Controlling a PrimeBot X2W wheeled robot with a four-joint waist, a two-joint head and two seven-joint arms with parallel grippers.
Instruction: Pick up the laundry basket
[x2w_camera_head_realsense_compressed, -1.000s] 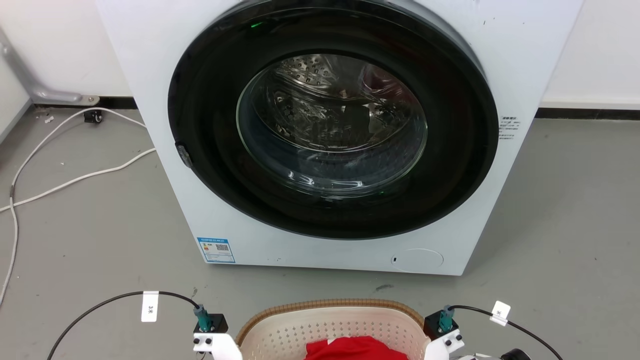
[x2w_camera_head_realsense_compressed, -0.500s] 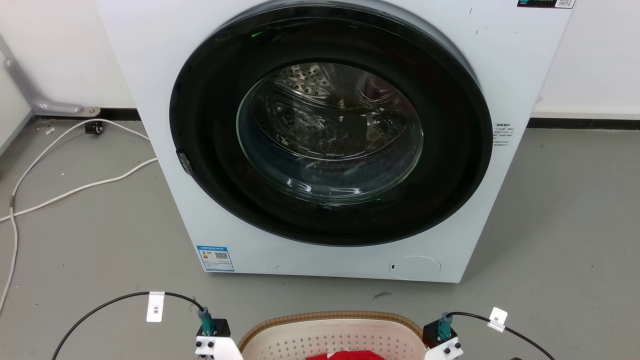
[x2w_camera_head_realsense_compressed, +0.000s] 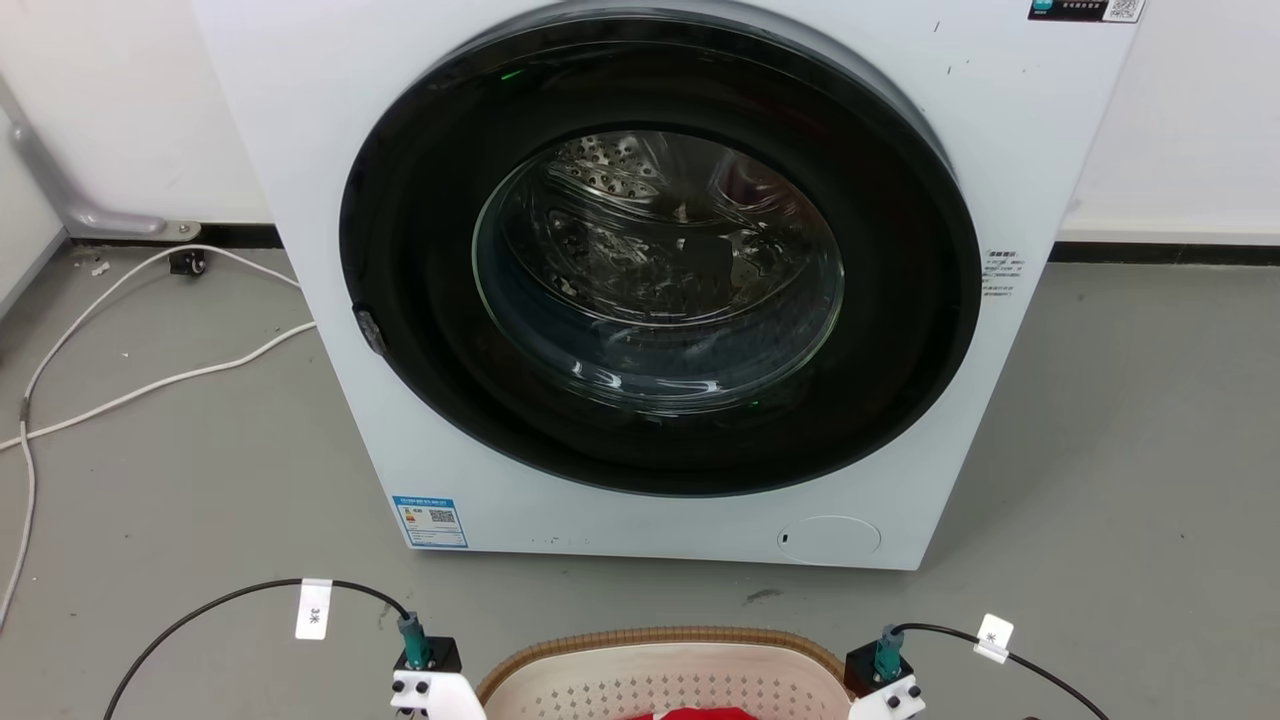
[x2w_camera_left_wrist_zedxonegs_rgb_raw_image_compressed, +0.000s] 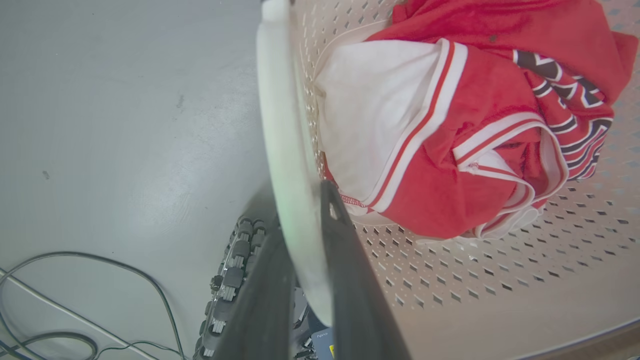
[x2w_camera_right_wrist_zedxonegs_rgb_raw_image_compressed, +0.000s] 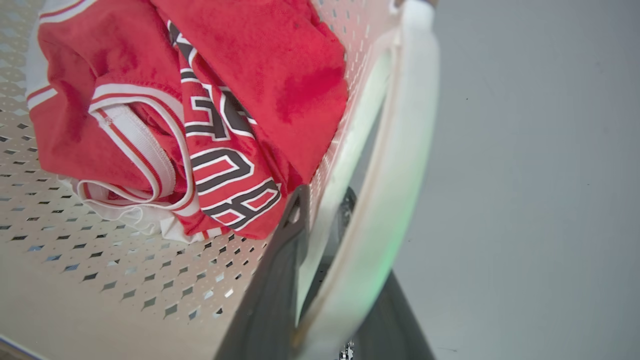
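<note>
The basket (x2w_camera_head_realsense_compressed: 660, 668) is seen at the bottom edge of the head view, in front of the washer (x2w_camera_head_realsense_compressed: 300, 150) and well apart from it, between the two arms. It is gripped at both side handles, so that the weight is shared and the basket can be kept level when raised.

The left gripper (x2w_camera_left_wrist_zedxonegs_rgb_raw_image_compressed: 302, 215) is closed on the left handle (x2w_camera_left_wrist_zedxonegs_rgb_raw_image_compressed: 280, 125). One finger is placed inside the wall, the other outside, and the white handle is clamped between them. The right gripper (x2w_camera_right_wrist_zedxonegs_rgb_raw_image_compressed: 345, 240) is closed in the same way on the right handle (x2w_camera_right_wrist_zedxonegs_rgb_raw_image_compressed: 400, 175), with the inner finger (x2w_camera_right_wrist_zedxonegs_rgb_raw_image_compressed: 285, 250) against the perforated wall.

A red shirt (x2w_camera_left_wrist_zedxonegs_rgb_raw_image_compressed: 450, 150) lies in the basket, pressed against the left wall and also touching the right wall near the inner finger. It is judged to be light, so the load is not much changed by it.

Whether the basket is already off the floor (x2w_camera_head_realsense_compressed: 1150, 450) cannot be told with certainty. The grasp is judged to be complete. A straight, even lift by both arms is what is called for, because an uneven one could tilt the basket or let a smooth handle slide between the fingers.
</note>
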